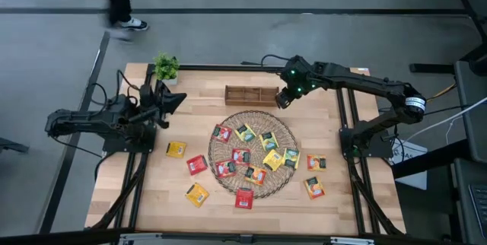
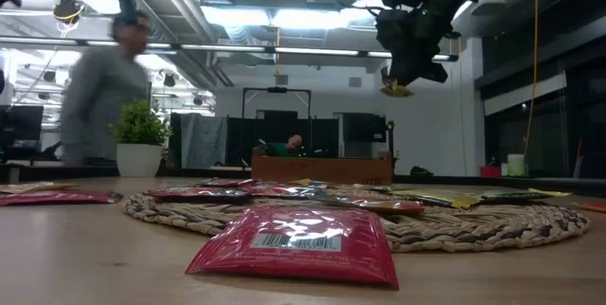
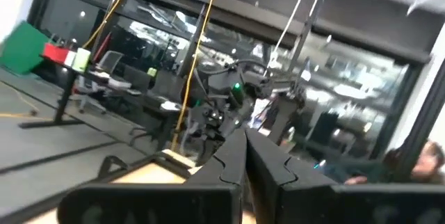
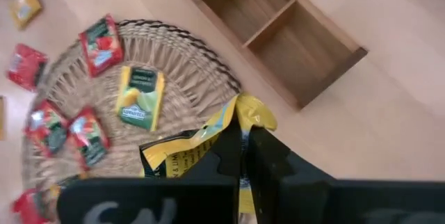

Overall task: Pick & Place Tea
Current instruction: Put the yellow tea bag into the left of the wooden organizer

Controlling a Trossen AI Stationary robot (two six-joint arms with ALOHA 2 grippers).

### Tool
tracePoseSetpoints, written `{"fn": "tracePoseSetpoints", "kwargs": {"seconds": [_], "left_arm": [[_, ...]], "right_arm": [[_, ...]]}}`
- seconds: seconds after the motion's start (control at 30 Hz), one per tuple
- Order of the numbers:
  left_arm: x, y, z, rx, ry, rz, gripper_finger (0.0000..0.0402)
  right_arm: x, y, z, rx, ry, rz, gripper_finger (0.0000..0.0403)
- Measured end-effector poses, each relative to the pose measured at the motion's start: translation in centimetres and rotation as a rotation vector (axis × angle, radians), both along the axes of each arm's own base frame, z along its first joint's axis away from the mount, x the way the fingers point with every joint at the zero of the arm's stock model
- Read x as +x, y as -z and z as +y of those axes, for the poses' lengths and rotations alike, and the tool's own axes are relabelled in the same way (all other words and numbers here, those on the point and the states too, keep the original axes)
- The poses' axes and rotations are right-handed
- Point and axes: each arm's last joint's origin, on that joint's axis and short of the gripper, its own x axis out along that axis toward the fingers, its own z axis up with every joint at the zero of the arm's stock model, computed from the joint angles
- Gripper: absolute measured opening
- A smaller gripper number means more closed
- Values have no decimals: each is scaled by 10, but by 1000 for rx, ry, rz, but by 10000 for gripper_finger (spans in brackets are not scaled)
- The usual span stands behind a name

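Note:
Several red, yellow and orange tea sachets lie flat on the round wicker mat [image 1: 253,152] and on the table around it; a red one [image 2: 298,243] lies nearest the front edge. My right gripper [image 4: 243,140] hangs high over the mat's far edge, beside the wooden compartment box [image 1: 251,95], shut on a yellow tea sachet [image 4: 198,144]. My left gripper [image 3: 245,161] is shut and empty at the table's left side [image 1: 176,99], raised and pointing slightly upward toward the right. My right gripper pinches the yellow sachet between its two fingers, which slant down from the far right. The crumpled sachet sticks out on both sides of the fingertips, its upper corner [image 4: 254,116] beside them. It hangs lifted clear [image 2: 396,88], high above the mat and box.
A small potted plant [image 1: 166,68] stands at the far left corner. The wooden box has open compartments [image 4: 278,36]. Loose sachets lie left [image 1: 176,149] and right [image 1: 316,163] of the mat. A person [image 2: 104,87] walks past beyond the table's far left.

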Motion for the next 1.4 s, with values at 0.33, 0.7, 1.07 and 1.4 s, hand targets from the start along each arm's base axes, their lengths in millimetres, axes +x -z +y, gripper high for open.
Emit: {"fn": "tracePoseSetpoints", "kwargs": {"seconds": [0.33, 0.7, 1.07, 1.4], "left_arm": [[57, -36, 2, 209, 14, 211, 19], [107, -62, 6, 365, -66, 324, 88], [138, -66, 12, 360, -213, 394, 137], [157, -80, 16, 499, -366, 482, 139]], "right_arm": [[7, -5, 1, 94, -22, -117, 12], [19, -15, 1, 55, -15, -265, 12], [38, -43, -6, -194, 8, -556, 12], [41, -61, -14, -392, 229, -680, 12]]}}
